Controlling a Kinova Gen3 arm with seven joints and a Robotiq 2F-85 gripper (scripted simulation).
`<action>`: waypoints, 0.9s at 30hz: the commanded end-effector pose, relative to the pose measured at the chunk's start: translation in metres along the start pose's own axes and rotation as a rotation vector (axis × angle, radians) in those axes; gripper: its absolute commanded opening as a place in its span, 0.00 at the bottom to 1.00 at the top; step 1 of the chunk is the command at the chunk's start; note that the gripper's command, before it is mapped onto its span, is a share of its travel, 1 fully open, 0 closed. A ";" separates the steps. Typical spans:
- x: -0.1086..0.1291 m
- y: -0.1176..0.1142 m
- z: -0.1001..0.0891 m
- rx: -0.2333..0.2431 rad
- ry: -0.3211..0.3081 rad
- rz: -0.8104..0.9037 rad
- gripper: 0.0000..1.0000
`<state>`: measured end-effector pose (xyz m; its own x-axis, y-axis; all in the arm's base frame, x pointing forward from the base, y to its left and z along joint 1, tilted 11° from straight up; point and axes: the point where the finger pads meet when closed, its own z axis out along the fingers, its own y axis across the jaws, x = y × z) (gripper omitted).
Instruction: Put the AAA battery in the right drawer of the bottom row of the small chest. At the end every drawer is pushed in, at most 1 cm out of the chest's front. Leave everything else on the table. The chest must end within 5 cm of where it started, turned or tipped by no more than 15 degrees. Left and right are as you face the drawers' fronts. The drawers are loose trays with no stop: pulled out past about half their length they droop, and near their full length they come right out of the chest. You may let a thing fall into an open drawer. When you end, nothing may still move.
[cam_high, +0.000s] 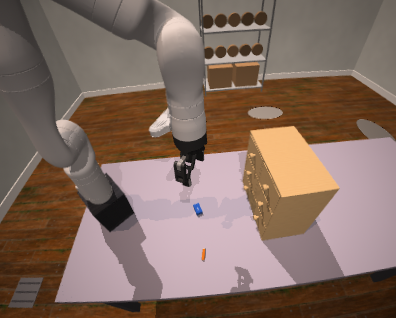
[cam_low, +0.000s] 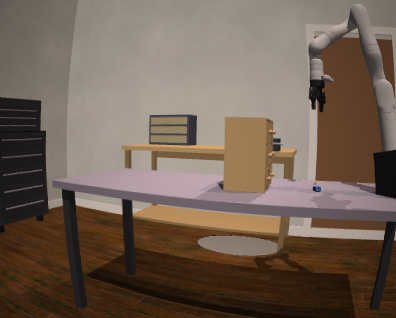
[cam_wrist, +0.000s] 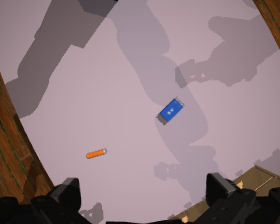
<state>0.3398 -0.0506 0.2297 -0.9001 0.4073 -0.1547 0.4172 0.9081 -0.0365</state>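
The AAA battery (cam_high: 203, 254) is a thin orange cylinder lying on the lilac table near its front edge; it also shows in the wrist view (cam_wrist: 95, 153). The small wooden chest (cam_high: 285, 180) stands upright at the table's right, and its knobbed drawer fronts (cam_high: 257, 187) all look pushed in. It also shows in the exterior view (cam_low: 248, 155). My gripper (cam_high: 182, 175) is open and empty, high above the table, left of the chest and behind the battery. It also shows in the exterior view (cam_low: 317, 102) and in the wrist view (cam_wrist: 140, 222).
A small blue block (cam_high: 198, 209) lies on the table between the gripper and the battery, also in the wrist view (cam_wrist: 170, 111). The arm's black base (cam_high: 112, 210) stands at the table's left. A shelf rack (cam_high: 235, 45) stands by the far wall.
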 end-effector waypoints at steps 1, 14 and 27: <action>-0.001 0.002 0.005 -0.001 0.008 0.054 1.00; -0.007 0.009 0.023 -0.011 0.024 0.413 1.00; -0.016 0.017 0.048 -0.010 0.039 0.917 1.00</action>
<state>0.3667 -0.0489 0.1909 -0.2544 0.9627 -0.0924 0.9596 0.2632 0.0999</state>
